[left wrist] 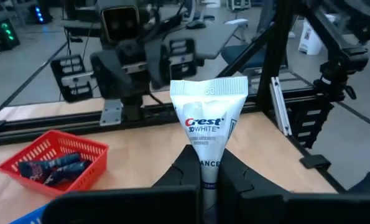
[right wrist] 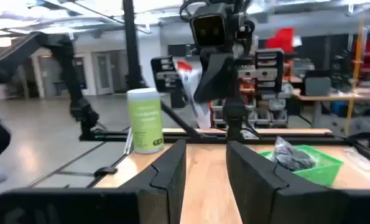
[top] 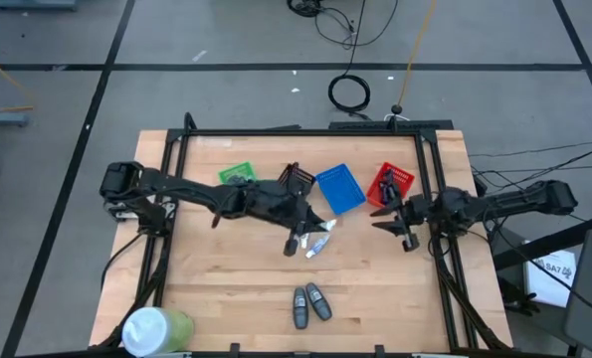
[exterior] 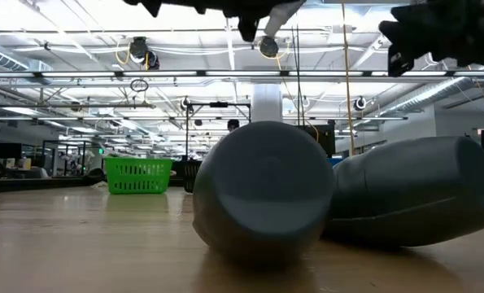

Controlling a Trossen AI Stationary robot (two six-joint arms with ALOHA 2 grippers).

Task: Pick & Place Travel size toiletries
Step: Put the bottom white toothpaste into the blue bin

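Wooden surface (top: 226, 268) at frame centre: left pincer (left wrist: 211, 163) clamps a toothpaste tube (left wrist: 208, 121), likely lifting toward a basket; right pincer (right wrist: 206, 163) moves toward the tube, parted, empty.

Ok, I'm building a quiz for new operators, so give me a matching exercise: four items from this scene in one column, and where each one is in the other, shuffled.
Items:
1. Crest toothpaste tube
2. two grey oval bottles
3. dark blue pieces
4. white-and-green cylinder

Places:
A. inside the red basket
B. lying side by side on the table, near its front edge
C. clamped in the left gripper
D. at the table's front corner on the left arm's side

Pairs: 1-C, 2-B, 3-A, 4-D
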